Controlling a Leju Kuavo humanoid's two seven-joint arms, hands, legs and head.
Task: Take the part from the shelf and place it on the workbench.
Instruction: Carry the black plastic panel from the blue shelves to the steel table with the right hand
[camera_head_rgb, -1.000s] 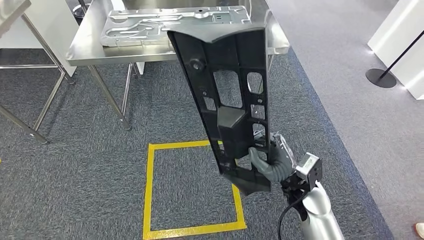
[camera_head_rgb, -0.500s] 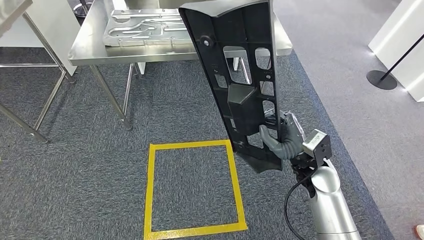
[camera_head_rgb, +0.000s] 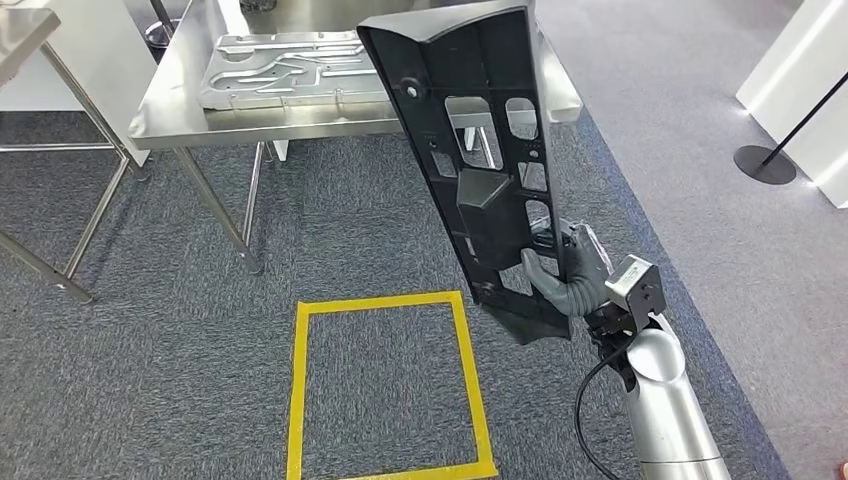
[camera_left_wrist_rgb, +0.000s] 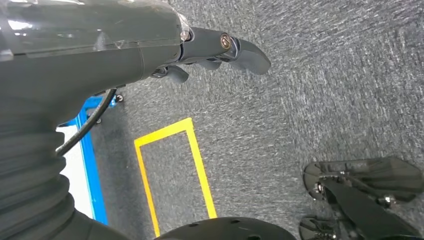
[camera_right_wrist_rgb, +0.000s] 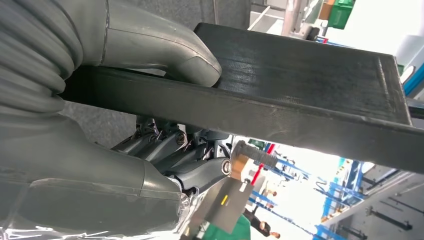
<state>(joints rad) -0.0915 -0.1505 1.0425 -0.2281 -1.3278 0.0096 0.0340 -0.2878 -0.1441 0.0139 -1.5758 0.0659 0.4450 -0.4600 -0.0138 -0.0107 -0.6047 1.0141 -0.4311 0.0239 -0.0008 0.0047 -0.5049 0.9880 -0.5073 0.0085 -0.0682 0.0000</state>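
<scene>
Grey carpet (camera_head_rgb: 150, 380) covers the floor, with one square of yellow tape (camera_head_rgb: 385, 385) marked on it, and beyond that stands one steel workbench (camera_head_rgb: 175, 105) carrying a single pressed metal panel (camera_head_rgb: 290, 65). One long black plastic part (camera_head_rgb: 470, 150), pierced with several cut-outs, is held upright and slightly tilted in the air, its upper end overlapping the near edge of the bench in the head view. The right hand (camera_head_rgb: 565, 280) grips it near the lower end; from the wrist, the thick grey thumb (camera_right_wrist_rgb: 165, 52) presses one face of the part (camera_right_wrist_rgb: 310, 100) while the darker fingers (camera_right_wrist_rgb: 170, 147) curl against the other. The left hand (camera_left_wrist_rgb: 150, 55) hangs over the carpet holding nothing, its fingers (camera_left_wrist_rgb: 240, 50) loosely extended. One black stanchion base (camera_head_rgb: 765, 160) sits off to the right.
</scene>
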